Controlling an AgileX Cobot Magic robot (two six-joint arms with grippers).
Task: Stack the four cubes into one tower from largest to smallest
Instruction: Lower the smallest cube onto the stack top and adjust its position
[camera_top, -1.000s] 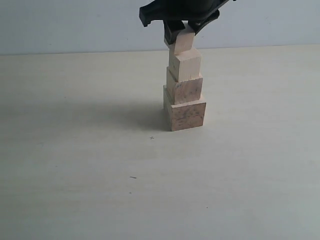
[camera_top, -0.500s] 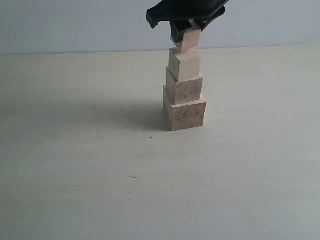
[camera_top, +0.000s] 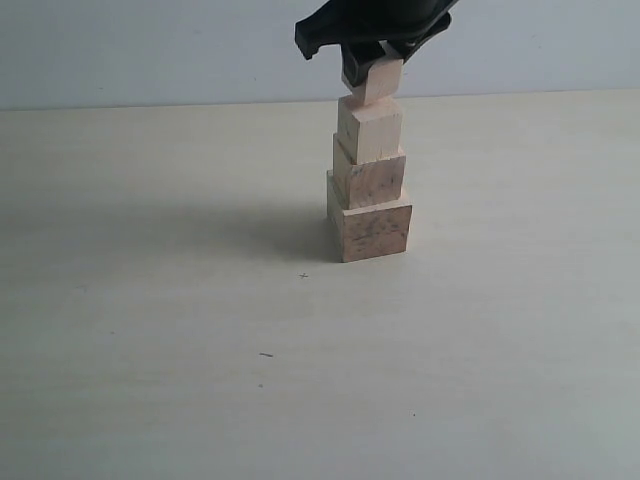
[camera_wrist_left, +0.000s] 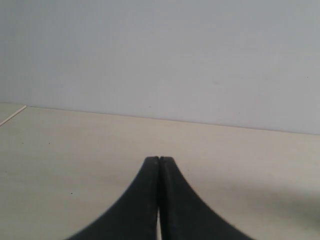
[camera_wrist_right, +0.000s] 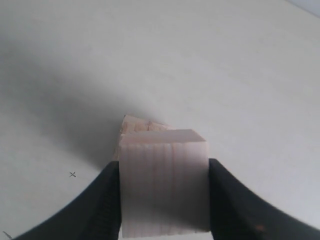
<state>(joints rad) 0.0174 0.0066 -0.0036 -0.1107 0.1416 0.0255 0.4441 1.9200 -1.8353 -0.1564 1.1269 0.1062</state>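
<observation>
Standing on the table (camera_top: 200, 350), the tower (camera_top: 368, 190) carries three cubes. At its top, the right gripper (camera_top: 375, 66), jaws half-spread, clamps the smallest cube (camera_top: 379, 84) by opposite side faces. Likely light, rigid, smooth wood: hold mid-face, release gently. The left gripper (camera_wrist_left: 159, 162) is closed and empty.

The right gripper (camera_top: 374, 66) and the left gripper (camera_wrist_left: 159, 167) are both black. Between the right gripper's fingers, the smallest cube (camera_top: 381, 84) is pale pinkish wood with faint straight grain stripes. Just below it, the third cube (camera_top: 370, 130) is pale cream and nearly plain. The second cube (camera_top: 370, 181) is tan with brown mottling. Lowest, the largest cube (camera_top: 374, 229) is pinkish tan with darker flecks. Under the gripper, the table (camera_top: 150, 330) is pale beige with a few dark specks and a small cross mark (camera_top: 304, 276). The wall (camera_top: 150, 50) behind is light grey-blue.
</observation>
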